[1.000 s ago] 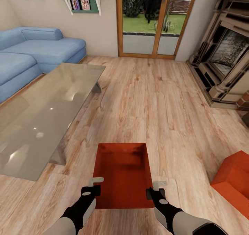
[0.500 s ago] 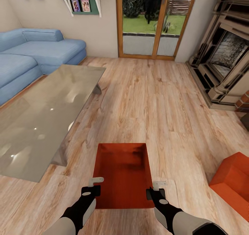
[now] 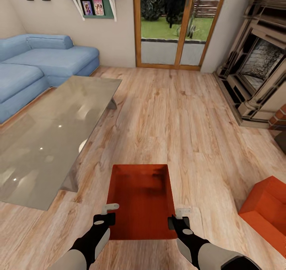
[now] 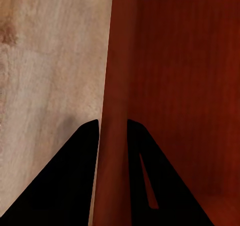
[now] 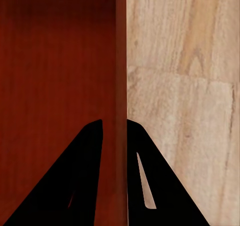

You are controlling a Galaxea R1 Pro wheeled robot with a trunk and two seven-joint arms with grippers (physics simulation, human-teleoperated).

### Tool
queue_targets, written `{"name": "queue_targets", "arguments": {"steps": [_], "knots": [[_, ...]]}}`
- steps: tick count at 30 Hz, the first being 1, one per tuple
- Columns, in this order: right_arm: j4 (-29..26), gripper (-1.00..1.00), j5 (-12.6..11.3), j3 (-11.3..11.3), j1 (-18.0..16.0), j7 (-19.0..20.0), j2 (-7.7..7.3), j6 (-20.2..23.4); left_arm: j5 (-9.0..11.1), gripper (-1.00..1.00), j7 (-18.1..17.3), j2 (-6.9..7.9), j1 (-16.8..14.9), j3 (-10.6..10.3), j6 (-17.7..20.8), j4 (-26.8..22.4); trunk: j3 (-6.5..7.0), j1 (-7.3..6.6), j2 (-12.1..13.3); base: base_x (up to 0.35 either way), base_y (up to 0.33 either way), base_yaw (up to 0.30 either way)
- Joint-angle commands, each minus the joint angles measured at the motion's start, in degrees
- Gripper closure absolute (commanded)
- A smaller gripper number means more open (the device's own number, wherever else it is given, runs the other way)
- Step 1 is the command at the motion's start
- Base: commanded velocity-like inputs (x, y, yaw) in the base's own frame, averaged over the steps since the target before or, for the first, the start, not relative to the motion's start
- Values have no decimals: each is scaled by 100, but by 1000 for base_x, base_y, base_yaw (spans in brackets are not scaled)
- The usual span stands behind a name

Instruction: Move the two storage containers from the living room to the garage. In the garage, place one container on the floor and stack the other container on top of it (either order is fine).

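I hold one orange-red storage container (image 3: pixel 141 198) in front of me above the light wood plank floor (image 3: pixel 186 119) of the living room. My left gripper (image 3: pixel 108 214) is shut on its left wall (image 4: pixel 112 61), one finger inside and one outside. My right gripper (image 3: pixel 178 216) is shut on the right wall (image 5: pixel 121 51) in the same way. In the wrist views the left gripper (image 4: pixel 112 123) and right gripper (image 5: pixel 115 122) each straddle a thin wall. The other storage container (image 3: pixel 268 210) sits on the wood floor at the lower right, cut off by the picture's edge.
A glass coffee table (image 3: pixel 51 135) stands close on the left, with a blue corner sofa (image 3: pixel 39 63) behind it. The stone fireplace (image 3: pixel 258 67) lines the right side. Wood-framed glass doors (image 3: pixel 174 23) are straight ahead across open wood floor.
The whole view has shifted slightly, so the camera moved; the floor container now sits a little further left. The held container and both grippers keep the same place in view.
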Motion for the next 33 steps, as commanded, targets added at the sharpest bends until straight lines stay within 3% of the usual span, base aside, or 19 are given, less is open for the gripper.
{"name": "queue_targets", "arguments": {"steps": [1,12,33], "knots": [[-11,100,-69,-121,-7,-42,-27,-47,33,100,129,10,2,-11,53,5,15,-23,40,0,0,0],[-11,100,-75,-121,-7,-42,-27,-47,33,100,129,8,2,-8,53,13,223,-265,481,0,0,0],[-11,100,-77,-121,-7,-42,-27,-47,33,100,138,10,2,-8,53,-21,784,-726,1323,0,0,0]]}}
